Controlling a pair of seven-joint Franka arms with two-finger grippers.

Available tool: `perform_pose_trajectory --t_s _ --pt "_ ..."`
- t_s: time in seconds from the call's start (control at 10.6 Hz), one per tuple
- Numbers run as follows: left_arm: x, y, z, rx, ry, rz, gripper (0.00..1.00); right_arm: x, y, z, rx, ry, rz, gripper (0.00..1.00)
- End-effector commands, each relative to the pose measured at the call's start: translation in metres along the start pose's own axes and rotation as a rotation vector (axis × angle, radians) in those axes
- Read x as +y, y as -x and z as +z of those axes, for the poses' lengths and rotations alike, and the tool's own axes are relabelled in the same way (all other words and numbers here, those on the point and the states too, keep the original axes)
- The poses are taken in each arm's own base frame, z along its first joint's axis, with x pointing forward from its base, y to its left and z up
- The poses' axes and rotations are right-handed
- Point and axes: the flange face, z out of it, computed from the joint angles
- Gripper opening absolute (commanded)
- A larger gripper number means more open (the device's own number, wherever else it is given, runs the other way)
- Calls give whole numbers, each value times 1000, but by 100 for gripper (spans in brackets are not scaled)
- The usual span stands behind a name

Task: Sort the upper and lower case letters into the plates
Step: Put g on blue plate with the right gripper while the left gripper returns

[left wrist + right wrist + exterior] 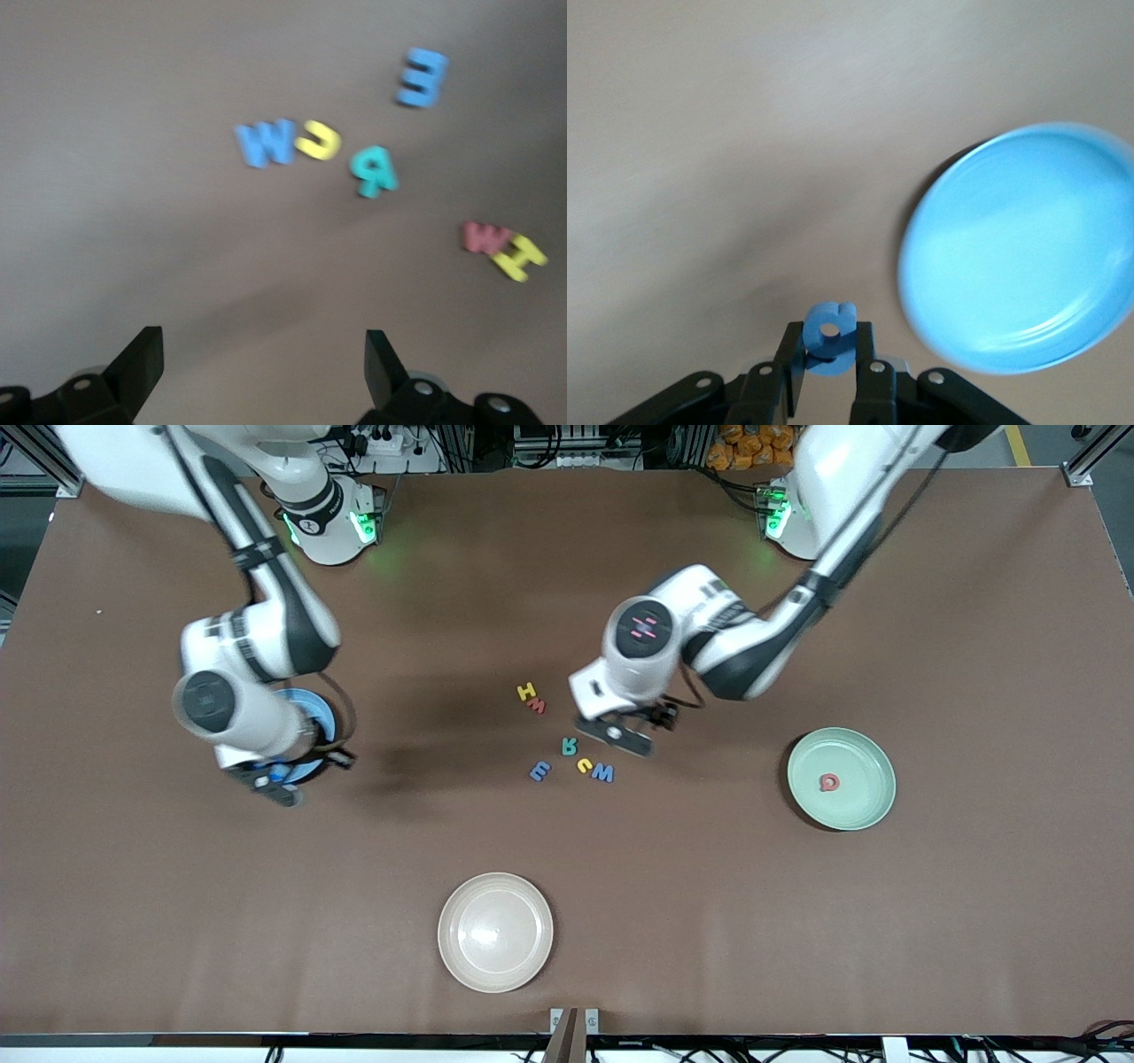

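Right gripper (828,354) clamped on a blue letter (829,336) near the blue plate (1028,257) at frame left (drop due next), left gripper (264,354) jaws apart over the loose letters (363,168) mid-frame.

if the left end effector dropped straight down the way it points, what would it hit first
Probably bare table. The open left end effector points at empty surface just short of the teal letter; depth is unclear.

One letter (829,782) lies in a plate (864,806); six letters (567,746) lie mid-table.
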Motion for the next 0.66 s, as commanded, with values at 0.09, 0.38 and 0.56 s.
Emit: perform_pose_trajectory --t_s 0.09,0.38,0.56 --pt "12 -24 32 68 -27 66 100 56 -19 2 -48 34 -71 0" --pt "-9 -41 54 125 -41 260 100 104 -37 24 -62 44 -49 0" --pt "-29 -50 58 141 -52 437 100 106 -34 37 -102 5 -17 0"
